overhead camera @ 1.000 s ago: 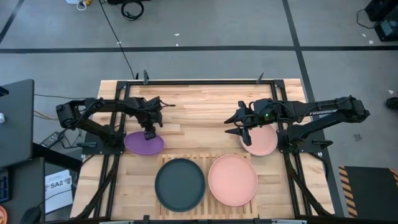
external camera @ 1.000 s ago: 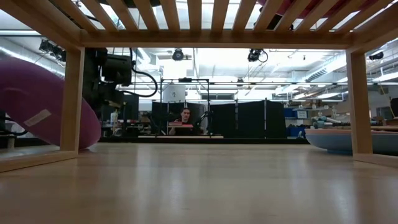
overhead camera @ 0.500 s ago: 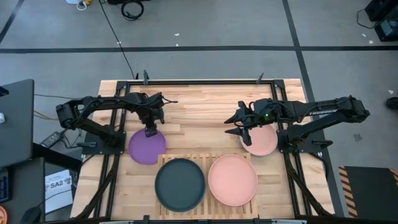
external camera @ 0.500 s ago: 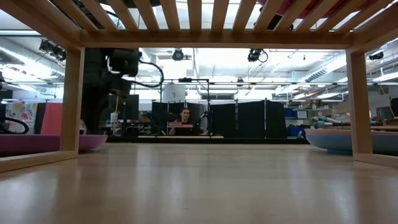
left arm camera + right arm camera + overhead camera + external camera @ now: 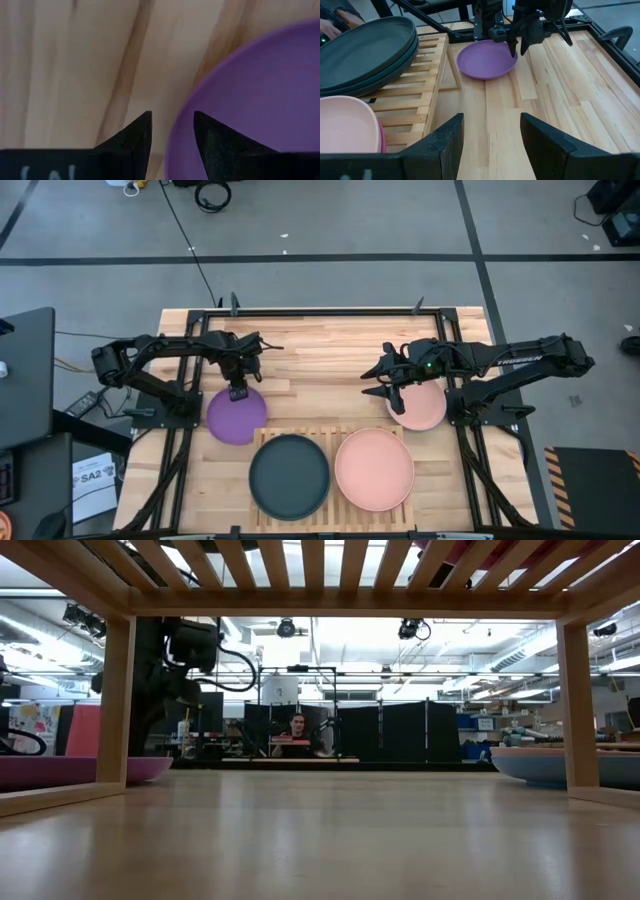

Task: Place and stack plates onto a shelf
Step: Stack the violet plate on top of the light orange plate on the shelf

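We've just let the purple plate drop flat on the table by the shelf's left end, not on it. L gripper open, empty, over its rim. R gripper open, idle; plate needs regrasping.

You had the light plank tabletop on a grey floor crossed by dark tape lines. A black cable coil lay on that floor beyond the table. Far back in the low view, a person sat behind a desk.
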Robot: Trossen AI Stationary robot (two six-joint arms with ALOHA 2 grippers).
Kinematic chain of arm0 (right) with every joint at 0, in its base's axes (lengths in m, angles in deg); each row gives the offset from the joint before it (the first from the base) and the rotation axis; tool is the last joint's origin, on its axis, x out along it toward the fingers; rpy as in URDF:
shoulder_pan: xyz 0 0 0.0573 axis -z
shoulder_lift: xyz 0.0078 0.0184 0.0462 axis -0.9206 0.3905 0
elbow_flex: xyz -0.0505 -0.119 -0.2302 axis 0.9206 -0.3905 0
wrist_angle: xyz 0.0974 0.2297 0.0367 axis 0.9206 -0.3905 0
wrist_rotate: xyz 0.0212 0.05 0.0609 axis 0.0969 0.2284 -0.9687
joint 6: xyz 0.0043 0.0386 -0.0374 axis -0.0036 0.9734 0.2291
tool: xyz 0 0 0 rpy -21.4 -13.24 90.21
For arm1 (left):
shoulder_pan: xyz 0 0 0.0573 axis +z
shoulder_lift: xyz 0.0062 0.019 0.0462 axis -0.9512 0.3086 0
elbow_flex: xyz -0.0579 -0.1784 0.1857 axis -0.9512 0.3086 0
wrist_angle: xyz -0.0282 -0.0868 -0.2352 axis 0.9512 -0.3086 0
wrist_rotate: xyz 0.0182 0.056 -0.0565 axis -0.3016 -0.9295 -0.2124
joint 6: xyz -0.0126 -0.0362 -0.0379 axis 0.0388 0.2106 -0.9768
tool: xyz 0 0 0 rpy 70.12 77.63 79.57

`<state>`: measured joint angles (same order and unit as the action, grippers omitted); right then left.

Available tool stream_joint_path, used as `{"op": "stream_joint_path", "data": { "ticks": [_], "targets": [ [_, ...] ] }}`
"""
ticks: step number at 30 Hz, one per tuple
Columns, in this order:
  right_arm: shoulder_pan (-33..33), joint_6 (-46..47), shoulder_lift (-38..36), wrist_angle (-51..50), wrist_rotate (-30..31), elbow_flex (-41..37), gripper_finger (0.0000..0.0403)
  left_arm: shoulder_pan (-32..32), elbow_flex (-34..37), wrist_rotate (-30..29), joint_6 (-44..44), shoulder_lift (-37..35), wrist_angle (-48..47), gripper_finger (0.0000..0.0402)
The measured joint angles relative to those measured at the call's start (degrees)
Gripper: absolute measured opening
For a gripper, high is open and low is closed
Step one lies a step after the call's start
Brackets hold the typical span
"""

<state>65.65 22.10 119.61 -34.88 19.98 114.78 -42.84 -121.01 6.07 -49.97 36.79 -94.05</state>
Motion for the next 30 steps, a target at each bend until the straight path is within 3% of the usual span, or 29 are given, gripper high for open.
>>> {"op": "stream_joint_path", "data": {
  "ticks": [6, 23, 30],
  "targets": [
    [0.0, 0.0, 0.0, 0.0, 0.0, 0.0, 0.0199, -0.19, -0.15, 0.05, 0.0, -0.01, 0.32, 0.0146],
    [-0.01, -0.02, 0.0, 0.0, -0.02, 0.0, 0.0199, -0.17, -0.15, 0.18, 0.0, -0.01, 0.27, 0.002],
    [0.0, -0.02, 0.0, 0.0, -0.02, 0.0, 0.0199, -0.15, -0.15, -0.69, -0.07, -0.01, 0.8, 0.0008]
  ]
}}
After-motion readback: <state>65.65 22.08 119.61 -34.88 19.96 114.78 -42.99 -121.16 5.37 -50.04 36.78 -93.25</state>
